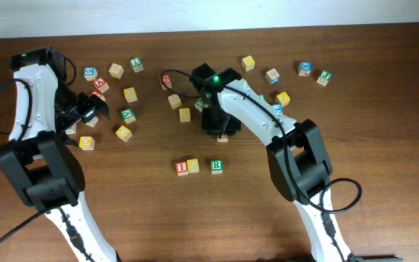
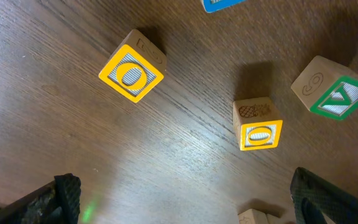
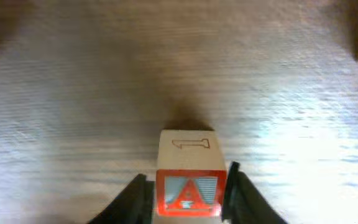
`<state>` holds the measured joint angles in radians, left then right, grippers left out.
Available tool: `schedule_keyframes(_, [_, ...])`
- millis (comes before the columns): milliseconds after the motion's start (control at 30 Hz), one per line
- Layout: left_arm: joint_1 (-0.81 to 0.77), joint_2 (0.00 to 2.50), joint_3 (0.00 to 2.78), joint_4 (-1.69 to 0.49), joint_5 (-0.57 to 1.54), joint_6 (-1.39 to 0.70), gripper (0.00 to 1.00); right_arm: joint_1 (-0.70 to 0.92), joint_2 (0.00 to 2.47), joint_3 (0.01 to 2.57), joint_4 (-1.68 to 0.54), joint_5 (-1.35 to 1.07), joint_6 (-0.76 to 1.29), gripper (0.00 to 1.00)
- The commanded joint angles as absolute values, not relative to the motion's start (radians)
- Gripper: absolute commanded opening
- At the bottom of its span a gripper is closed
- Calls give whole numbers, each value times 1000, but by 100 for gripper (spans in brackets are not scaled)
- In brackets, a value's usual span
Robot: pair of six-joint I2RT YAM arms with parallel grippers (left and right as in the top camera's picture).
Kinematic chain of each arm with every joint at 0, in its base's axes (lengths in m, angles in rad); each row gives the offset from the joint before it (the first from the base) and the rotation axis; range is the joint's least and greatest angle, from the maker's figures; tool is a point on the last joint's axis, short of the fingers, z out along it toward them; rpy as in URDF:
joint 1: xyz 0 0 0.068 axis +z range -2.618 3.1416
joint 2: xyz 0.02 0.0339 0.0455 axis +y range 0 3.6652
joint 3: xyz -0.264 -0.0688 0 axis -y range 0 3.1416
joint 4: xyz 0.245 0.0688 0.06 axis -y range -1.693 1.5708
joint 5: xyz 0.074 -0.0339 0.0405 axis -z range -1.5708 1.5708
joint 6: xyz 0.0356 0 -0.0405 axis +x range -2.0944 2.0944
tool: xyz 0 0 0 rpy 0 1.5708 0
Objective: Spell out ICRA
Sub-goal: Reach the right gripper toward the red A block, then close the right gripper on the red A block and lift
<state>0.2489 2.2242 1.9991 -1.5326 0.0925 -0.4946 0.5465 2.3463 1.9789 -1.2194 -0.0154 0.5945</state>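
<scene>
The red-and-white A cube (image 3: 188,193) sits on the wooden table (image 1: 144,211) between the black fingers (image 3: 137,198) of the right gripper (image 3: 187,175), which lie close to its two sides and are opening. Its red-framed A faces the wrist camera and the tan top face carries an engraved outline of a 1; the cube's lower edge is cut off by the frame, and the rest of that view is blurred. From overhead the right arm stretches from the lower right corner up and across to the table's middle, its wrist bent down over the cube, so only a sliver of the cube shows under the black gripper body. Just in front of that spot lies a row: the red-and-white I cube (image 1: 182,168) touching the yellow-faced cube (image 1: 193,165), whose letter cannot be read, then a gap and the green-and-white R cube (image 1: 216,166). The left arm stands folded at the table's left edge, and the left gripper (image 2: 182,190) hangs above loose cubes with its fingers spread wide and holding nothing; only their tips show at the bottom corners of its wrist view. Below it lie two yellow O cubes (image 2: 131,73), well apart, a green V cube (image 2: 337,93) and a blue cube (image 2: 224,3) cut off at the top edge.
</scene>
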Motion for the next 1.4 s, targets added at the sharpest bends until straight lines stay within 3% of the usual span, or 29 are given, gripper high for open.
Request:
schedule_keyframes(0, [253, 2216, 1997, -1533, 81, -507, 99, 527, 2329, 1996, -1271, -6, 524, 37])
schedule_keyframes(100, [253, 2216, 1997, -1533, 81, -507, 99, 527, 2330, 1995, -1269, 17, 543, 66])
schedule_keyframes(267, [253, 2216, 1997, -1533, 81, -507, 99, 529, 2331, 1881, -1186, 12, 554, 68])
schedule_keyframes(367, [253, 2216, 1997, -1533, 81, -507, 99, 532, 2331, 1855, -1137, 13, 554, 59])
schedule_keyframes(533, [253, 2216, 1997, -1533, 81, -507, 99, 532, 2331, 1862, -1117, 38, 554, 32])
schedule_keyframes(933, [253, 2216, 1997, -1533, 81, -507, 99, 530, 2318, 1965, -1324, 33, 486, 29])
schedule_keyframes(1067, [253, 2216, 1997, -1533, 81, -507, 99, 517, 2318, 1962, -1324, 35, 499, 34])
schedule_keyframes(1133, [253, 2216, 1997, -1533, 81, -508, 99, 515, 2320, 1948, -1316, 35, 500, 47])
schedule_keyframes(1233, [253, 2216, 1997, -1533, 81, -507, 99, 516, 2320, 1890, -1274, -4, 535, 48])
schedule_keyframes(1267, [253, 2216, 1997, -1533, 81, -507, 99, 516, 2320, 1887, -1258, -35, 536, 47])
schedule_keyframes(1367, [253, 2216, 1997, -1533, 81, -507, 99, 516, 2320, 1887, -1249, -41, 535, 31])
